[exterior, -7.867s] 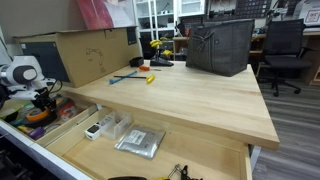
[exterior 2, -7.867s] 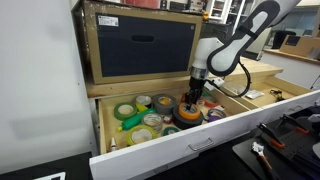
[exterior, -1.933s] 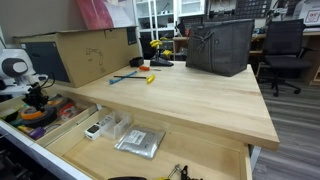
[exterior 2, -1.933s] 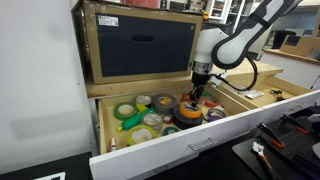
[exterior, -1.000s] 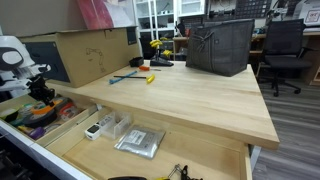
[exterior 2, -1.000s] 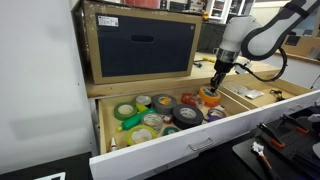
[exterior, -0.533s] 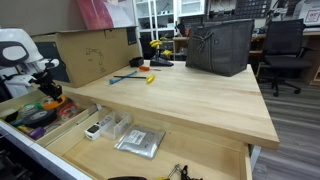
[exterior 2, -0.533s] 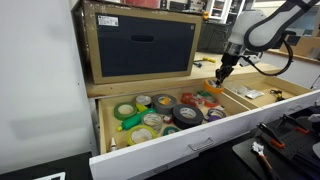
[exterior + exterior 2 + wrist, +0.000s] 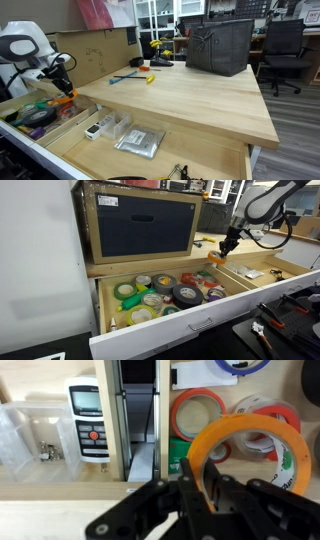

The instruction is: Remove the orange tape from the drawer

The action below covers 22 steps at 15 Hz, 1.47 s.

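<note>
Ring of orange tape (image 9: pixel 250 424), hollow centre.

In an exterior view the camera sits across the worktop (image 9: pixel 190 100), far from the pincer (image 9: pixel 66 90); in an exterior view, before the drawer (image 9: pixel 170 330) front. The wrist view looks down past the pincer (image 9: pixel 195 490), close. All share the drawer.

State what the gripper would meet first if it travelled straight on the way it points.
Holding the orange tape, the gripper would probably reach the red-rimmed roll in the drawer; depth unclear.
</note>
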{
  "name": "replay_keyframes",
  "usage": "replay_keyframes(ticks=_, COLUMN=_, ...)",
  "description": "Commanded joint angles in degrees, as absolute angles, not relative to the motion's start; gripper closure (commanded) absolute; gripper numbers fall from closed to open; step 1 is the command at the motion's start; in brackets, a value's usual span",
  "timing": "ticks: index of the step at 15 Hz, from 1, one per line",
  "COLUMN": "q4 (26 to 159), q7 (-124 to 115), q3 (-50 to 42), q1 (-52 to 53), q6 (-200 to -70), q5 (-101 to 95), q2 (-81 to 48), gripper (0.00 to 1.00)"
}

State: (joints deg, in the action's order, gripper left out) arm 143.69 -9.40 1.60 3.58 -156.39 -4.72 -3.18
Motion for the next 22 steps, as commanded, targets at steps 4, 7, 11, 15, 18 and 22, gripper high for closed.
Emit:
replay_keyframes(ticks=4, q4=139.01, q7=-9.51, q3=0.98, q1=1.94, q6=-152.15, q5=-0.23, q2=-3.32, gripper=0.96)
replay_keyframes(ticks=7, q4=135.68, q7=-8.82, q3=0.66, q1=1.26, q6=-150.07, q5=2.65, q2=-5.20, gripper=0.96)
replay_keyframes(ticks=11, q4=129.28, q7=-10.55, q3=-0.13, q1=0.52, q6=-145.67, q5=4.90, q2=-8.58, gripper=0.96)
replay_keyframes(ticks=15, q4=122.07, q7=-13.42, q3=-0.80, q1=0.32, q6=-141.59, q5=4.92, q2=-13.23, gripper=0.96)
replay_keyframes(ticks=18, q4=117.54, q7=-15.80, q3=-1.16, q1=0.67, q6=-139.56, q5=4.76, q2=-16.78, gripper=0.96)
replay_keyframes(ticks=22, q4=111.51, q7=-18.06, q3=-1.31, q1=0.86, q6=-136.62, q5=5.20, q2=-22.12, gripper=0.96)
